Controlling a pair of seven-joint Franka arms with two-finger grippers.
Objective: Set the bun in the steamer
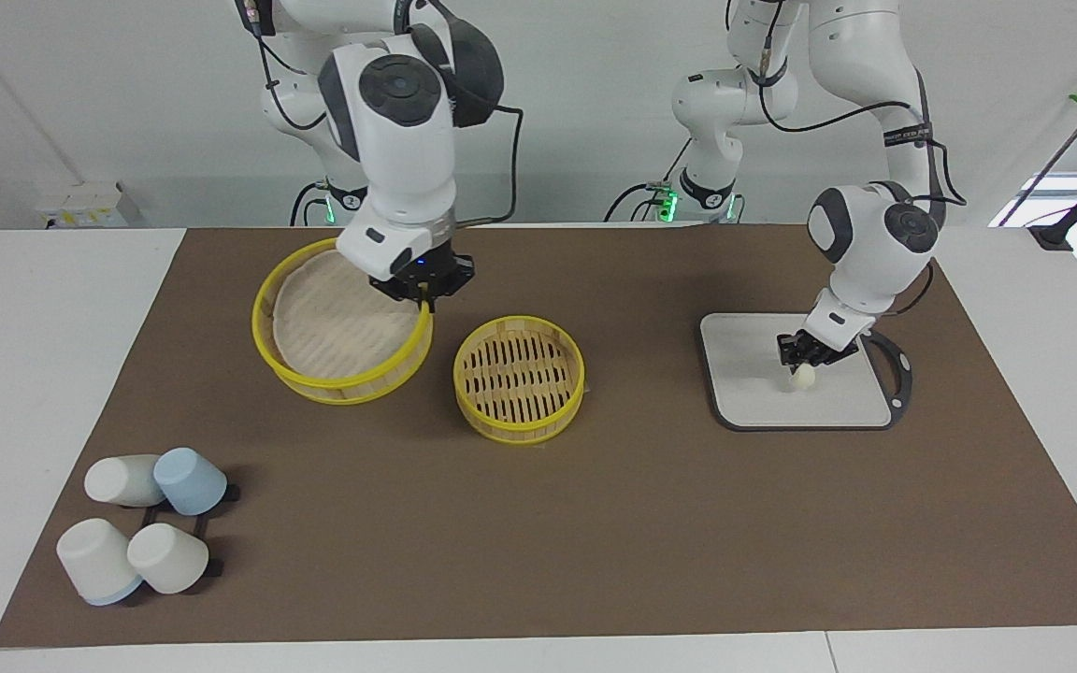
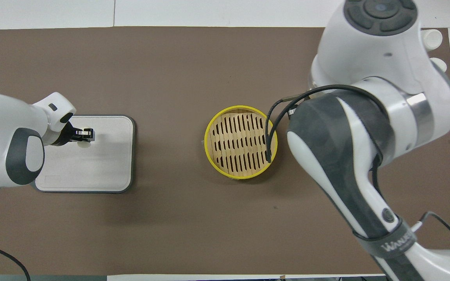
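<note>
I see the left gripper (image 1: 808, 363) clamped on the cream bun (image 1: 802, 376) (small, rounded); right gripper (image 1: 423, 297) pinches the tilted lid (image 1: 342, 322).

Arms: 2, each with 1 claw, left claw (image 1: 808, 360) and right claw (image 1: 424, 293)
Steamer (image 1: 519, 379): 1
Lid (image 1: 342, 322): 1
Bun (image 1: 802, 376): 1
Board (image 1: 796, 402): 1
Cups: 4; 3 white (image 1: 122, 479) (image 1: 94, 559) (image 1: 167, 558), 1 blue (image 1: 190, 480)
Mat (image 1: 595, 523): 1, brown, on the surface (image 1: 43, 374)
</note>
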